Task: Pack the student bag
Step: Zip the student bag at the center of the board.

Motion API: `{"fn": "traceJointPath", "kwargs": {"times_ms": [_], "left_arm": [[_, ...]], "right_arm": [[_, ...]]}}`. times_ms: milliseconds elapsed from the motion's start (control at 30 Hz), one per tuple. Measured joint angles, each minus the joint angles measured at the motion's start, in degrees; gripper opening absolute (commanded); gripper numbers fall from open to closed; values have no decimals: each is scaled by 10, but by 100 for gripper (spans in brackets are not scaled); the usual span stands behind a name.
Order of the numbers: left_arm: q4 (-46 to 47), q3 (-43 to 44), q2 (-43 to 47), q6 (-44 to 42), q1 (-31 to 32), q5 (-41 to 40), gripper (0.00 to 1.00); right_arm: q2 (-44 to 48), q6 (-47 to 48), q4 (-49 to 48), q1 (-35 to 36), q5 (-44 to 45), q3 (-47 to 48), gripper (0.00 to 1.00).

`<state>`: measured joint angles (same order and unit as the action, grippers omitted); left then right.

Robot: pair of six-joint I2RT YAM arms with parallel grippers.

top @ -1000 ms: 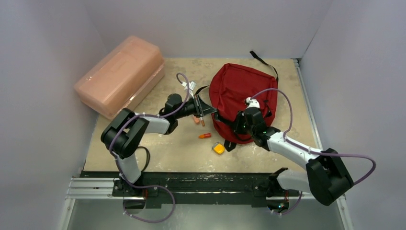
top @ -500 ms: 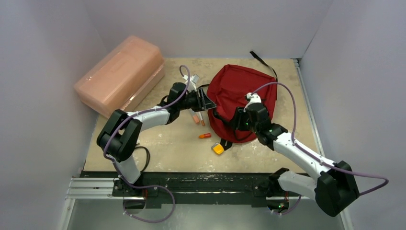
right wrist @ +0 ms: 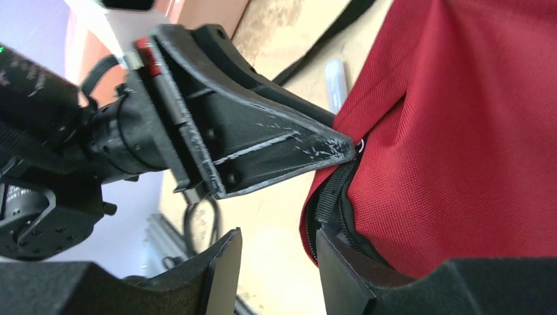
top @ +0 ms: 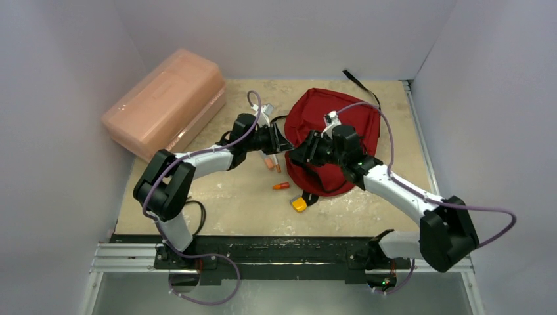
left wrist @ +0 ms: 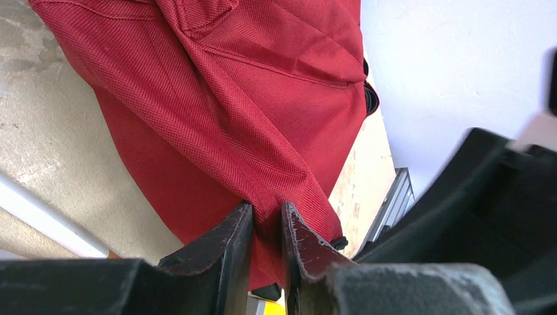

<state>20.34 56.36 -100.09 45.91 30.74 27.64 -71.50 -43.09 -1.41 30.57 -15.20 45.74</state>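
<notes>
Red bag (top: 316,113) lay on the table (top: 230,197) well apart from the pink box (top: 167,98); at its box-facing edge the left gripper (left wrist: 267,213) pinched a fabric fold, the right gripper (right wrist: 277,236) just beside, jaws apart, gripping nothing.

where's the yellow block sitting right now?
Top view, near the middle: the yellow block lies on the tabletop at the near edge of the student bag, just right of a small orange item.
</notes>
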Motion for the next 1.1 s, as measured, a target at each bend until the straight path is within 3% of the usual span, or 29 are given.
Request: {"fn": "traceJointPath", "kwargs": {"times_ms": [133,433,567,1100], "left_arm": [[12,-3,-2,9,0,5,19],[33,-16,-3,21,0,10,18],[39,-20,-3,28,0,12,18],[58,-35,-3,32,-1,15,16]], "right_arm": [[-49,-91,-62,-15,-50,-27,49],[-49,-209,-145,-38,-69,-97,48],[-60,-236,-174,-51,-72,-99,33],[-141,-272,-246,-58,-86,-94,29]]}}
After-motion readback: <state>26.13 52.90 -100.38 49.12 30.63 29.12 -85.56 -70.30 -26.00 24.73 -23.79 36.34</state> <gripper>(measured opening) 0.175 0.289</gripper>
